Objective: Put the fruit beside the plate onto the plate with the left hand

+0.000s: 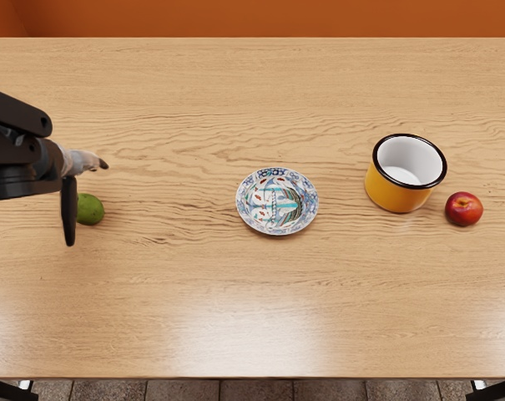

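Note:
A small green fruit (91,209) lies on the table far left of the patterned plate (276,200), which sits near the table's middle. My left hand (83,199) comes in from the left edge and hovers at the fruit. It is open: one pale finger (89,162) points right above the fruit, and a dark finger (68,213) hangs down along its left side, covering its left edge. I cannot tell whether the hand touches the fruit. The right arm is out of view.
A yellow mug (405,173) with a white inside stands at the right, with a red apple (464,209) just right of it. The wooden table (252,317) ends at an orange wall at the back.

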`<action>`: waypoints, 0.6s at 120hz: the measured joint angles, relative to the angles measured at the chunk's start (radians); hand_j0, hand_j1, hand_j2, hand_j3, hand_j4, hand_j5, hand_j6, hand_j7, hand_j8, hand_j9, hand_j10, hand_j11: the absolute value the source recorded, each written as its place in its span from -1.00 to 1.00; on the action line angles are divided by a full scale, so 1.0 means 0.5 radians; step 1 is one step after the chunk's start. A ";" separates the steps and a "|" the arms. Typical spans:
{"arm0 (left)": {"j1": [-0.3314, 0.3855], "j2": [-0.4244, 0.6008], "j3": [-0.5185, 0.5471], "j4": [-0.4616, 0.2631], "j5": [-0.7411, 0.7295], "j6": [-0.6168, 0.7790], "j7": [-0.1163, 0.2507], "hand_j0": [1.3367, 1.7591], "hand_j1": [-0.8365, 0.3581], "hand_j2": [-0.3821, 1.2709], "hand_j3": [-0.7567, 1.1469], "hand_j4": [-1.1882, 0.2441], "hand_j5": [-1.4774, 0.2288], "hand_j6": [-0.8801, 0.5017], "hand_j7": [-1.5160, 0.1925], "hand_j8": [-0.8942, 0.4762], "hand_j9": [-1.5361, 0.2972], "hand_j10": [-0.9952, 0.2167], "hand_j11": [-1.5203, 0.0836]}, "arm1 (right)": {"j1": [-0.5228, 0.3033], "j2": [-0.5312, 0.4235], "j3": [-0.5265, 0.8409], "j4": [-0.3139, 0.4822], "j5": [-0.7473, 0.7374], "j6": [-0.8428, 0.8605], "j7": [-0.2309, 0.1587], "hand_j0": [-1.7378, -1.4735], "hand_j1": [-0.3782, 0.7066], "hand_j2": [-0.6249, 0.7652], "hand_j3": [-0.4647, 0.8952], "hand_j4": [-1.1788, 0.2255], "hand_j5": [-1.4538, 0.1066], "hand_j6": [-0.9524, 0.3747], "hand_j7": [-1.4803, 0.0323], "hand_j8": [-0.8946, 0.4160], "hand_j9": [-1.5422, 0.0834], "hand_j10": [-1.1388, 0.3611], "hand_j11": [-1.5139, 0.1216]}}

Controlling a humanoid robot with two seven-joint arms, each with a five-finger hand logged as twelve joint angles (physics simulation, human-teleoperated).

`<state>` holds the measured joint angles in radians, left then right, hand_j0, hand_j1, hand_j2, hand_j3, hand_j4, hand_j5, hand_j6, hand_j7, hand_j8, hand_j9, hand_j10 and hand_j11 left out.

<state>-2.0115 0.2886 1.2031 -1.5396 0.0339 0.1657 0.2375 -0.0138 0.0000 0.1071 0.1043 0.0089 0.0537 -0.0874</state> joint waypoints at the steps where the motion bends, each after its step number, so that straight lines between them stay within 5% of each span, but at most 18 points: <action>1: -0.001 -0.002 -0.001 0.000 0.000 0.012 0.000 0.52 0.95 -0.53 -0.20 0.63 0.70 0.24 0.74 0.28 0.65 0.61 0.86 | 0.000 0.000 0.000 0.000 0.000 0.000 0.000 -0.40 -0.95 -0.10 -0.32 0.68 0.86 0.43 0.96 0.36 0.90 0.52 0.85; 72: 0.211 -0.052 -0.053 0.004 0.002 0.405 -0.001 0.52 0.86 -0.52 -0.20 0.57 0.64 0.18 0.68 0.21 0.59 0.54 0.80 | 0.000 0.000 0.000 0.000 0.000 0.000 0.000 -0.40 -0.95 -0.10 -0.32 0.68 0.86 0.43 0.96 0.36 0.90 0.52 0.85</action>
<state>-1.9062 0.2623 1.1769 -1.5375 0.0350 0.3681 0.2368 -0.0138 0.0000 0.1074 0.1043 0.0091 0.0537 -0.0874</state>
